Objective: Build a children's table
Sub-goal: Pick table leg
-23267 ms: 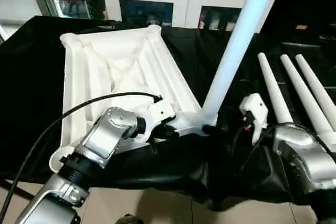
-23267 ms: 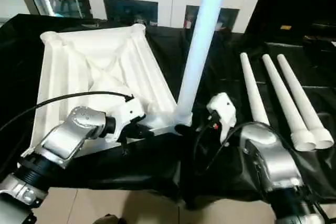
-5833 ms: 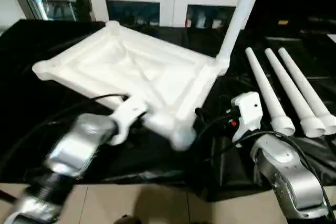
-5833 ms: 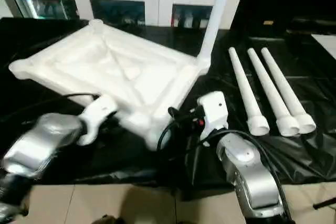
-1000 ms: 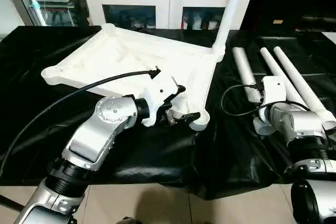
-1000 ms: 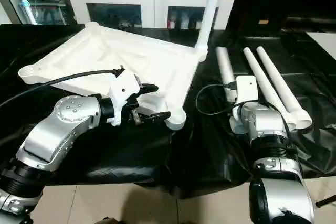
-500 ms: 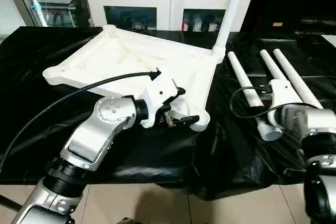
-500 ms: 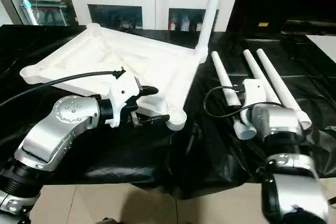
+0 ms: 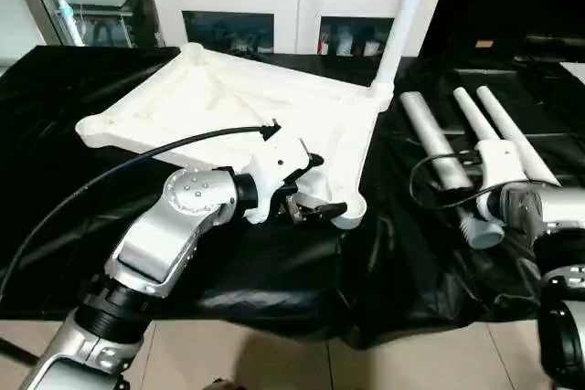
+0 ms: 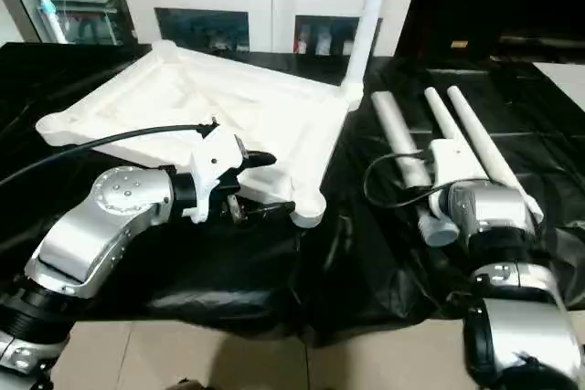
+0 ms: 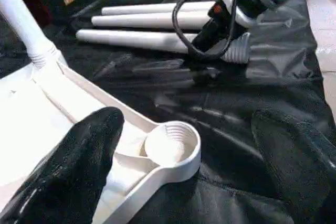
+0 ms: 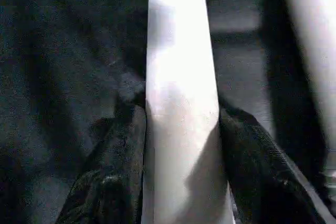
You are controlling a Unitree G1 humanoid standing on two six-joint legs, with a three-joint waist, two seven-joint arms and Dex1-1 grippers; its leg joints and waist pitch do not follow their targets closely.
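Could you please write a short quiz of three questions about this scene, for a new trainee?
1. True or false: one leg already stands upright in a corner socket of the tabletop.
2. What does the right gripper have between its fingers?
A. a cable
B. a white leg
C. the black cloth
3. Fill in: the left gripper is ____, its fingers on both sides of the empty near corner socket.

Key:
1. True.
2. B. In the right wrist view both fingers press on the tube's sides.
3. Open. It touches nothing there, as far as the left wrist view shows.
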